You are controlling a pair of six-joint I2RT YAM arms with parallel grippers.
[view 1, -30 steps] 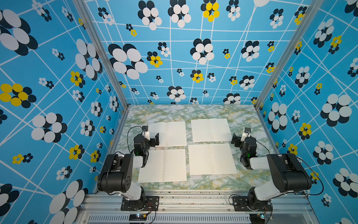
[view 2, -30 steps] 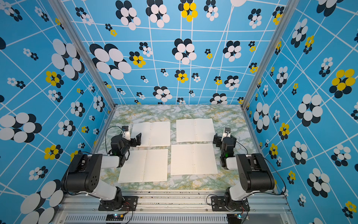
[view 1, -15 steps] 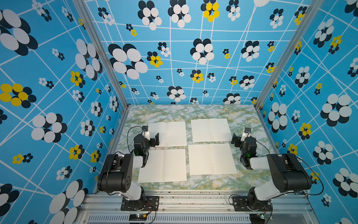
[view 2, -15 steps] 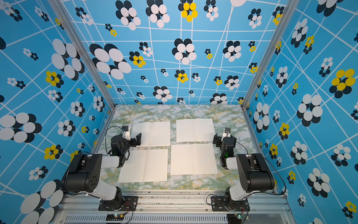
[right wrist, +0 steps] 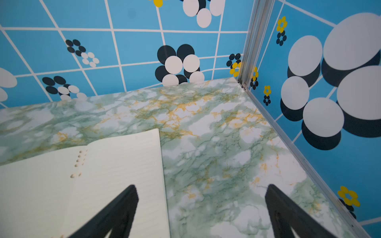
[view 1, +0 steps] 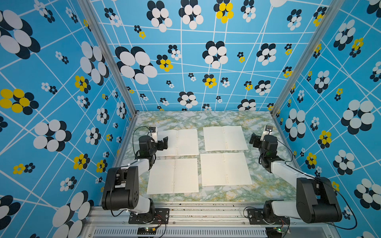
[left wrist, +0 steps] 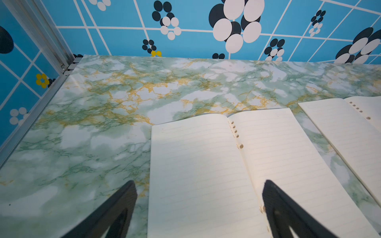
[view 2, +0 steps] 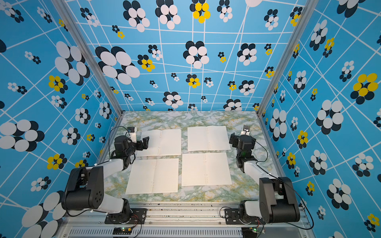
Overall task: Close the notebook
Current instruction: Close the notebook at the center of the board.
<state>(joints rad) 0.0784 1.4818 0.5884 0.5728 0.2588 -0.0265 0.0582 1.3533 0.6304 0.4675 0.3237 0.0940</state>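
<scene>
Left wrist view showed the left gripper spread wide and empty, one finger over the bare marble-patterned table and the other over the far-left notebook, which lay open and flat. Against the frames from a second before, both arms had shifted, but no page. So the closing had not begun.

In both top views four open notebooks lay in a two-by-two block, none touching: the far-left notebook, far-right notebook, near-left notebook and near-right notebook. The right gripper was also parted and empty, just beside the right edge of the far-right notebook.

Which notebook the task meant could not be told; perhaps the far-left one, given where the left gripper hung. Every cover was hidden under its pages. The left arm hid that notebook's near-left corner, and both wrist views cut off the near edges.
</scene>
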